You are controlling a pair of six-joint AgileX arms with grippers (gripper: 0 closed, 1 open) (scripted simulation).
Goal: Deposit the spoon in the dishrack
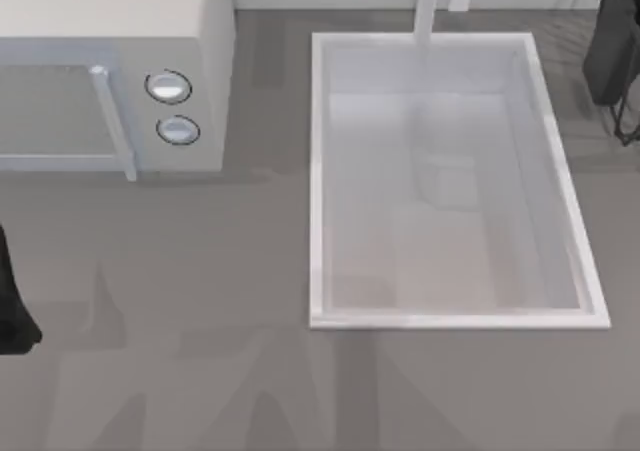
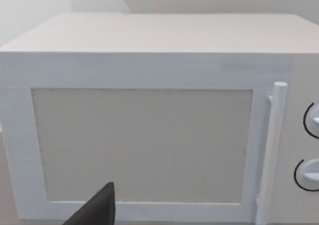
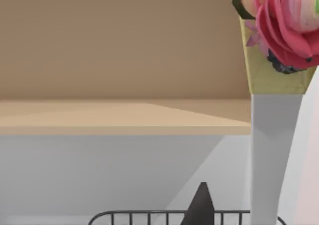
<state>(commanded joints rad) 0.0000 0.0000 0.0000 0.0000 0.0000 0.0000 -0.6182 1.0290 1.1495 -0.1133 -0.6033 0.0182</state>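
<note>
Spoon location unknown from these views, so neither its bearing from the claws nor its long axis can be called. Rack (image 1: 615, 56) at far right edge of table, wire bars (image 3: 164, 216) just ahead of right gripper (image 3: 200, 205), so right arm nearer; left gripper (image 2: 97, 210) at left edge facing microwave (image 2: 149, 120). Finger opening and hold: cannot tell for either; sink (image 1: 320, 171) looks empty, rack contents hidden.

The dishrack (image 1: 618, 51) is cut off by the top view's right edge; in the right wrist view just its top wire bars show. The microwave (image 1: 110, 71) runs past the left edge, 2 dials visible
</note>
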